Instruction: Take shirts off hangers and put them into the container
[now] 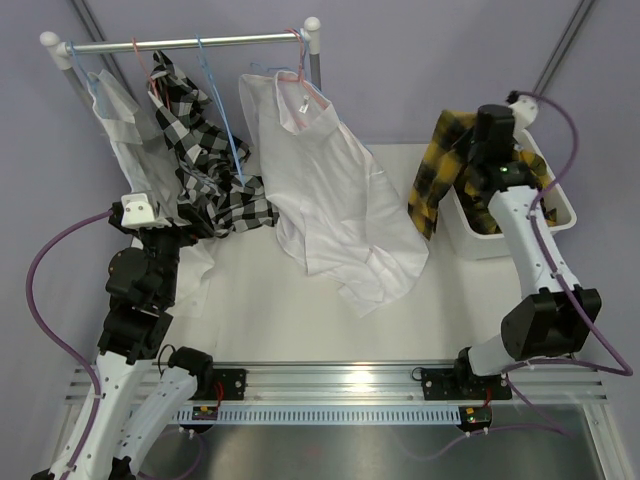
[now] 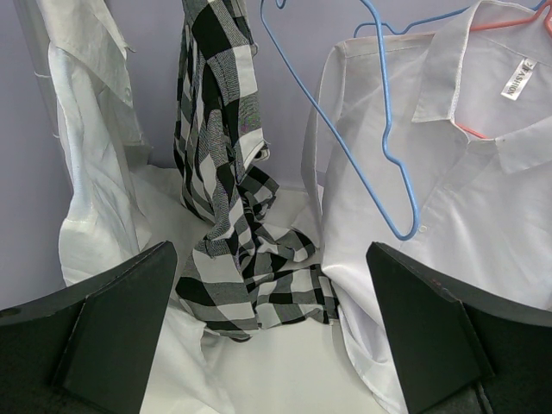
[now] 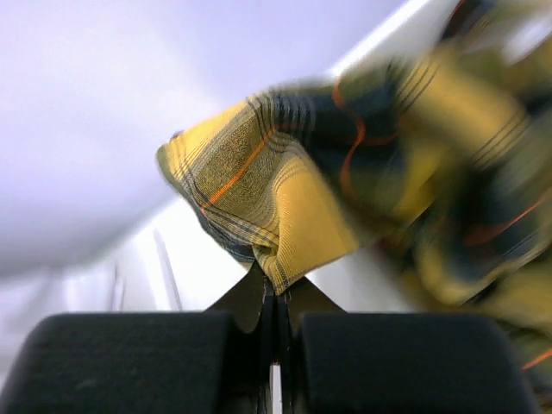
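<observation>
**Left to right.** Left pincer (image 2: 272, 345): jaws spread wide, holding nothing, near left of the worktop (image 1: 270, 310). Small white shirt (image 1: 115, 130): hangs at the left end of the rail (image 1: 200, 43). Checked shirt (image 1: 205, 160): hangs from the rail, its lower part heaped on the worktop. Blue hanger (image 1: 225, 120): bare, just right of it. Large white shirt (image 1: 330, 190): on the pink hanger (image 1: 300, 75), hem on the worktop. Yellow shirt (image 1: 440, 170): draped over the left rim of the container (image 1: 480, 240). Right pincer (image 3: 276, 302): clamped on a fold of it.
</observation>
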Controlling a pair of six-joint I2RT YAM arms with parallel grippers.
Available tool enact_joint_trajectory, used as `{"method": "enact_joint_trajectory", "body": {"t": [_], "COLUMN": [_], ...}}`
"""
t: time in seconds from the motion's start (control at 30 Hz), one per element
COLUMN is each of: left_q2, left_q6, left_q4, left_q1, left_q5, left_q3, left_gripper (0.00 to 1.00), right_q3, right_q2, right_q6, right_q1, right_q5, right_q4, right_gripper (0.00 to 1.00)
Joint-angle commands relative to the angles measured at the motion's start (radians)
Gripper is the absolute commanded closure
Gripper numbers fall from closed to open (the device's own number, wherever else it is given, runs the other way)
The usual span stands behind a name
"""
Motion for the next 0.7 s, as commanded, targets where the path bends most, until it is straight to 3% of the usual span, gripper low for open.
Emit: {"method": "enact_joint_trajectory", "body": {"t": [0.0, 0.17, 0.37, 0.67], "left_q2": [-0.012, -0.013, -0.012, -0.01], "left_q6": [0.012, 0.012, 0.012, 0.012], "left_q4": [0.06, 0.06, 0.061, 0.061], "left_q1": [0.004, 0.004, 0.004, 0.004], "left_q5": [-0.025, -0.024, -0.024, -0.022], "left_q3": [-0.002, 0.0, -0.002, -0.002], "left_gripper": [0.01, 0.01, 0.01, 0.01], "right_q3": [0.136, 0.198, 0.111, 0.131], "right_q2": [-0.029, 0.022, 0.022, 0.092], "right_q6": [-0.077, -0.099, -0.047, -0.1], "right_q1": [-0.117, -0.289, -0.413, -0.479], "right_q5": [0.06, 0.111, 0.183, 0.293], "right_q4": [-0.108, -0.147, -0.115, -0.069], "right_gripper": [1.0, 1.0, 1.0, 1.0]}}
